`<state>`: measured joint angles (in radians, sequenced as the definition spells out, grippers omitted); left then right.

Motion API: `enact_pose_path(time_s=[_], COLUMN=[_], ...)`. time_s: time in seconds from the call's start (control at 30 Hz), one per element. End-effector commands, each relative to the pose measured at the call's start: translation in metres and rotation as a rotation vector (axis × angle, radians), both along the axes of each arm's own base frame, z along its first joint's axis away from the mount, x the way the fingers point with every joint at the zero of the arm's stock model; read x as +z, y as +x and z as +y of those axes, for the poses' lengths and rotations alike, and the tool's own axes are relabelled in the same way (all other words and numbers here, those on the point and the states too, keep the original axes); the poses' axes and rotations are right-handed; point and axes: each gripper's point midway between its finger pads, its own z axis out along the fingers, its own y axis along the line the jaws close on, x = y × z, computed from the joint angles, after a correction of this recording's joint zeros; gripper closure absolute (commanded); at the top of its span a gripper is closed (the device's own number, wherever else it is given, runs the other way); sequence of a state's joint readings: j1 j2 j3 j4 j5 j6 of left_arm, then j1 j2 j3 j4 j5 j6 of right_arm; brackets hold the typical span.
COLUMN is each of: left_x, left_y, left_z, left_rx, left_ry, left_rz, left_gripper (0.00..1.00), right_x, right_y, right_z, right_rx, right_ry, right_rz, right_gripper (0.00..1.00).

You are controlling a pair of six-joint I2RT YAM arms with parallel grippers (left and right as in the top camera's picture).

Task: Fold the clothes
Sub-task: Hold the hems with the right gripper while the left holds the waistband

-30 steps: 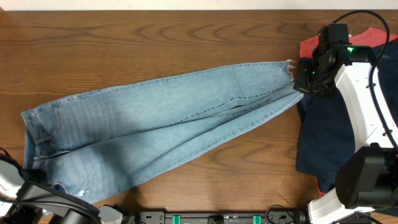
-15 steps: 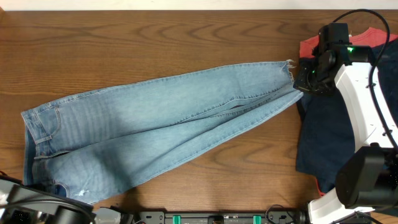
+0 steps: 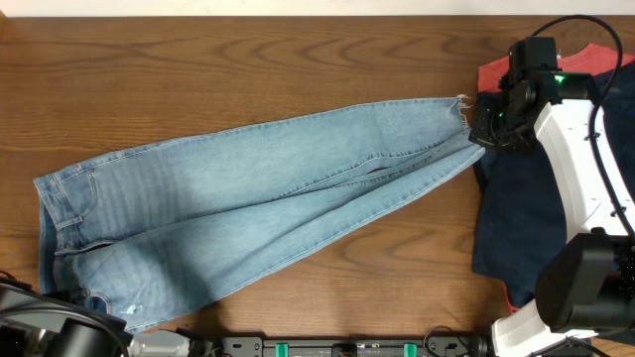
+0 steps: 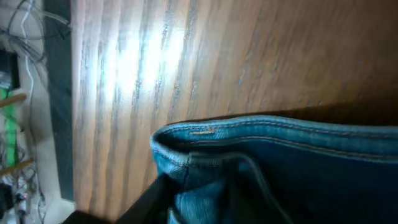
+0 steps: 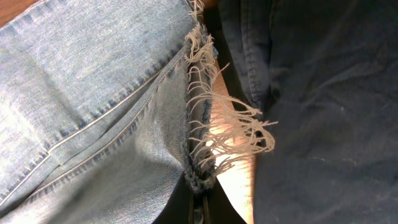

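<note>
The light-blue jeans lie flat across the wooden table, waist at the left and frayed hems at the right. My right gripper is shut on the frayed hem of the lower leg; the right wrist view shows the hem pinched between its fingers. My left gripper is at the waist's front-left corner, mostly hidden by its arm. In the left wrist view its dark fingers close round denim just below the waistband, which stands raised off the table.
A dark navy garment lies on the right side of the table under the right arm, with a red garment behind it. The navy cloth lies right beside the hem. A black rail runs along the front edge.
The left arm has drawn back toward the bottom-left corner, so more of the waist's lower corner shows. The jeans and the right arm have not moved.
</note>
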<state>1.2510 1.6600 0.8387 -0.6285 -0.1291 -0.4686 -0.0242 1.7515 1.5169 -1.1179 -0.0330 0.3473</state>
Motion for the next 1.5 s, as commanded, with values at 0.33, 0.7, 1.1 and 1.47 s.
enact_pose_path(time_s=[0.33,0.7,1.1,1.47], left_x=[0.034,0.090,0.083,0.030], left_y=[0.019,0.056,0.055,0.037], left_z=[-0.005,-0.008,-0.006,-0.008], left_rx=[-0.009,-0.087,-0.160,-0.144], left_ry=[-0.025,0.098,0.120,-0.030], left_rz=[-0.121,-0.310,-0.214,-0.165], left_gripper=[0.94,0.93,0.61,0.61], right_x=[0.005,0.015,0.022,0.021], right_y=[0.006,0.036,0.051,0.048], right_z=[-0.013,-0.008,-0.008,-0.007], right_rx=[0.012,0.055,0.050,0.049], right_ry=[-0.037,-0.003,0.005,0.005], right_rz=[-0.033,-0.162,-0.233,-0.218], right_gripper=[0.99,0.99,0.99,0.99])
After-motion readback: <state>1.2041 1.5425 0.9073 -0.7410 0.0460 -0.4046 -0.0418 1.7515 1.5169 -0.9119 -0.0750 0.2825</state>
